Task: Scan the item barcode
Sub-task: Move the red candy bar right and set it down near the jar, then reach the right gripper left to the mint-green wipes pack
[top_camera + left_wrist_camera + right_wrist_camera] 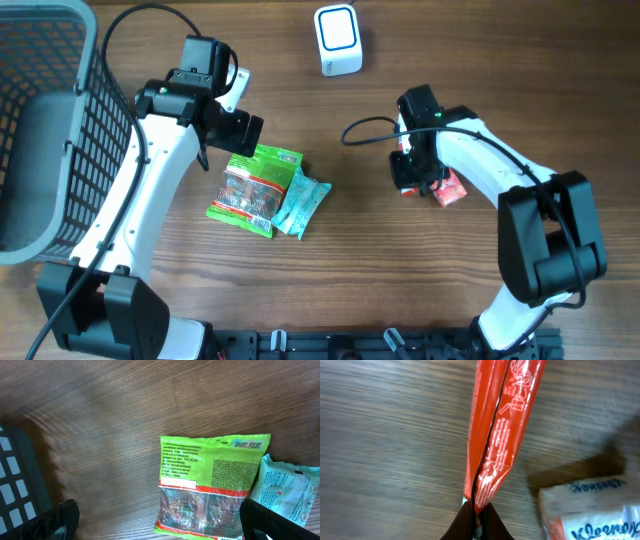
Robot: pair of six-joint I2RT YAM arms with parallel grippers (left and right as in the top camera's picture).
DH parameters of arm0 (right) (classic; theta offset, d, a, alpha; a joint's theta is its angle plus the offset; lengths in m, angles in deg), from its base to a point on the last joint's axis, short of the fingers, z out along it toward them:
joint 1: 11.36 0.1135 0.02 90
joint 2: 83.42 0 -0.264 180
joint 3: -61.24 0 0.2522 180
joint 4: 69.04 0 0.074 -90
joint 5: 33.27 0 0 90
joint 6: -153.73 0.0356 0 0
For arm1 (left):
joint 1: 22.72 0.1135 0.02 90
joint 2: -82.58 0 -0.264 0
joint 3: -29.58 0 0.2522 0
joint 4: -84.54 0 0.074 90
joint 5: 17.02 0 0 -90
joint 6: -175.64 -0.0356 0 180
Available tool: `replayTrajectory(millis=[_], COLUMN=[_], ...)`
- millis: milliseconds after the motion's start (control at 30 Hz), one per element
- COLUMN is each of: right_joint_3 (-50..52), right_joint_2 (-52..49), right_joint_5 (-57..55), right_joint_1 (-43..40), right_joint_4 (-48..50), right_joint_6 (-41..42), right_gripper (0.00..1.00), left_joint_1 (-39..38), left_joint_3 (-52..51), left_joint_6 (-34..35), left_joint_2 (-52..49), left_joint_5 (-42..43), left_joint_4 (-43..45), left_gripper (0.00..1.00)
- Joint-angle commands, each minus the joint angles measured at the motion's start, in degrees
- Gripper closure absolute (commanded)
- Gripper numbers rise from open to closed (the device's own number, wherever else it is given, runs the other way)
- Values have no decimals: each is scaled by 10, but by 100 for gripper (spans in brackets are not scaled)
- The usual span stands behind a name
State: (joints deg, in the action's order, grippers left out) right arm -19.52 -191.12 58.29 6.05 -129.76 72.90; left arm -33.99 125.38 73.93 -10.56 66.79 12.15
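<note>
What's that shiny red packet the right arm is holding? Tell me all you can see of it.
The shiny red plastic packet is long and narrow, creased lengthwise, with white print and small line drawings. It shows edge-on, its near end pinched in the shut jaws of the right gripper, the rest stretching out over the wooden table. No barcode shows. A white-and-orange Kleenex tissue pack lies beside it, apart.

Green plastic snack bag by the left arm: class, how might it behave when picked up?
The green plastic snack bag looks thin and crinkled, so it would probably sag. Its glossy film might slip when gripped. Lying flat, it should not roll.
</note>
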Motion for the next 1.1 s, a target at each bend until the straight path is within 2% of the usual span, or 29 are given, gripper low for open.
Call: replayTrajectory(millis=[0, 133, 433, 467, 500, 567, 600, 667, 833, 900, 1067], right_joint_3=[20, 30, 30, 30, 30, 28, 21, -10, -87, -116, -113], right_joint_2=[-4, -5, -5, -5, -5, -4, -4, 4, 23, 36, 43], right_joint_5=[-104, -179, -230, -230, -229, -229, -229, -204, -113, 9, 250], right_joint_1=[1, 1, 1, 1, 1, 1, 1, 1, 1, 1, 4], right_joint_4=[6, 9, 17, 19, 23, 25, 21, 4, -31, -43, -33], right_joint_6=[52, 65, 56, 56, 56, 40, 35, 21, 0, 0, 25], right_gripper=[96, 96, 94, 86, 73, 61, 58, 53, 49, 44, 40], left_joint_1=[-1, -1, -1, -1, -1, -1, -1, -1, -1, -1, -1], left_joint_3=[6, 6, 6, 6, 6, 6, 6, 6, 6, 6, 6], left_joint_6=[-5, -5, -5, -5, -5, -5, -5, -5, -5, -5, -5], left_joint_2=[2, 2, 2, 2, 2, 2, 2, 2, 2, 2, 2], left_joint_5=[-5, -5, -5, -5, -5, -5, -5, -5, -5, -5, -5], left_joint_4=[2, 2, 2, 2, 2, 2, 2, 2, 2, 2, 2], left_gripper=[0, 0, 0, 0, 0, 0, 0, 0, 0, 0, 0])
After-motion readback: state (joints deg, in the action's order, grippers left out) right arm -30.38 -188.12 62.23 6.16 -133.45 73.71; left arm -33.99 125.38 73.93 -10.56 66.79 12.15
